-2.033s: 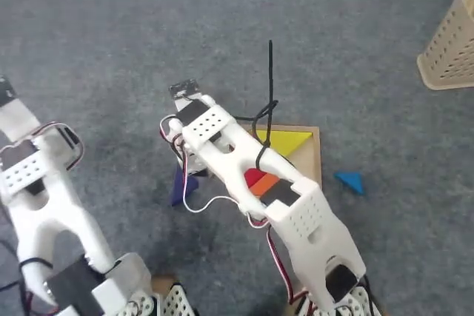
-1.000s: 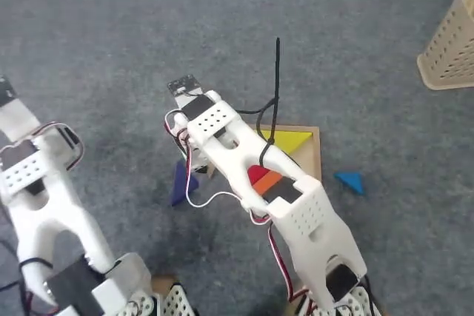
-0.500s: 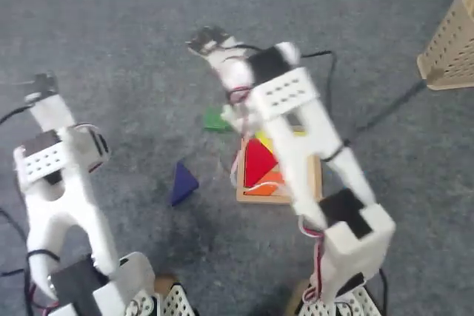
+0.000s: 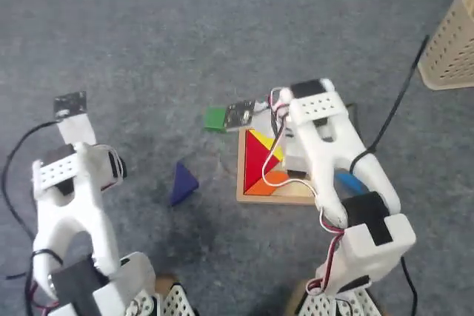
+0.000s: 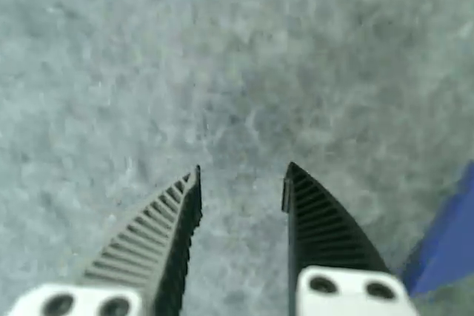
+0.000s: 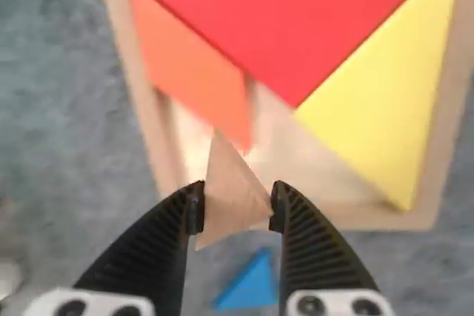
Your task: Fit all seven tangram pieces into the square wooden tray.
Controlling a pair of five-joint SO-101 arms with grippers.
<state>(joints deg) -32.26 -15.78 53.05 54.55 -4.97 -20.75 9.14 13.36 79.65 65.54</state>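
Observation:
The square wooden tray (image 4: 274, 197) lies mid-table with a red triangle (image 4: 255, 157), a yellow triangle (image 4: 271, 147) and an orange piece (image 4: 275, 180) in it. My right gripper (image 6: 235, 190) hangs over the tray's rim (image 6: 155, 146), shut on a tan triangle (image 6: 229, 201). Just outside that rim lies a light blue triangle (image 6: 252, 286), seen beside the right arm in the high view (image 4: 348, 181). A green piece (image 4: 216, 118) and a dark blue triangle (image 4: 183, 181) rest on the carpet left of the tray. My left gripper (image 5: 241, 175) stands open over bare carpet, the dark blue triangle (image 5: 444, 246) off to one side.
A beige perforated basket (image 4: 452, 42) stands at the far right back. Grey carpet covers the whole table. The right arm (image 4: 326, 146) lies across the tray's right half and hides part of it.
The right arm has swung from the tray's left side, up past the green piece, to over the tray's right side. The left arm has shifted slightly right.

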